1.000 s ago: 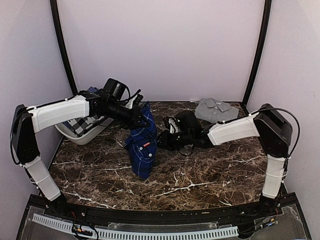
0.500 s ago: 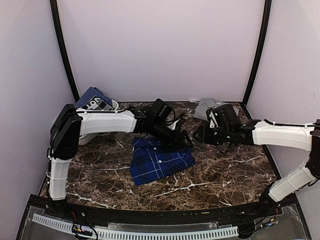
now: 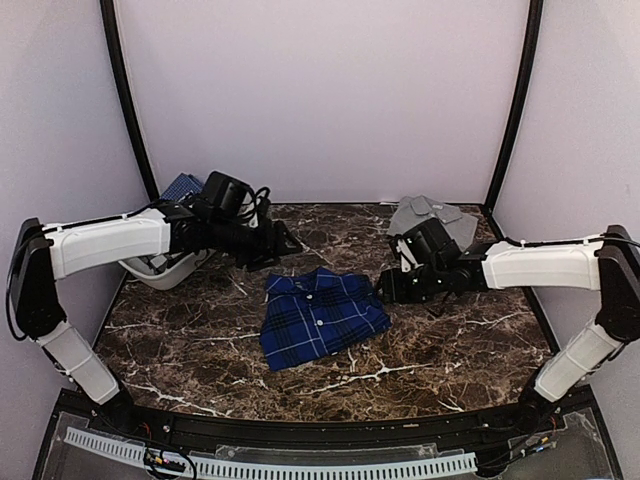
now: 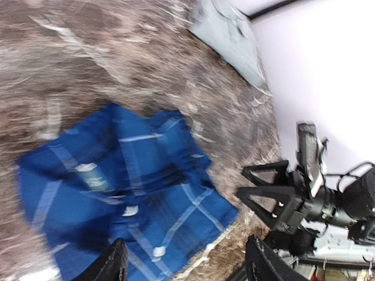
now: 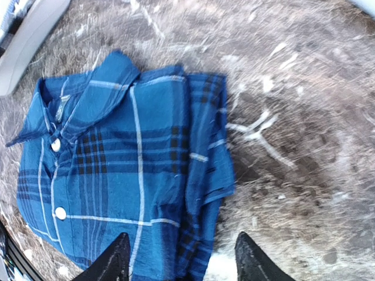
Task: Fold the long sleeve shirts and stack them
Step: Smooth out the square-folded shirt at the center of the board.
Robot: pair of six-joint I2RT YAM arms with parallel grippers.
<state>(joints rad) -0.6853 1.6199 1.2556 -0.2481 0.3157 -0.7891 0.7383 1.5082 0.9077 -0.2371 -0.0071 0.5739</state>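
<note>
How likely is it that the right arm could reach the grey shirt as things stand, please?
Probably yes. The grey shirt lies uncovered just beyond the right arm. The right gripper is open and empty beside the plaid shirt, free to swing back.

The marble table (image 3: pixel 200 340) carries a plaid shirt (image 3: pixel 320 318), grey shirt (image 3: pixel 432 215) and white basket (image 3: pixel 158 273).

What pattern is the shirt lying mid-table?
The shirt is blue-and-black plaid; right wrist view shows it best.
</note>
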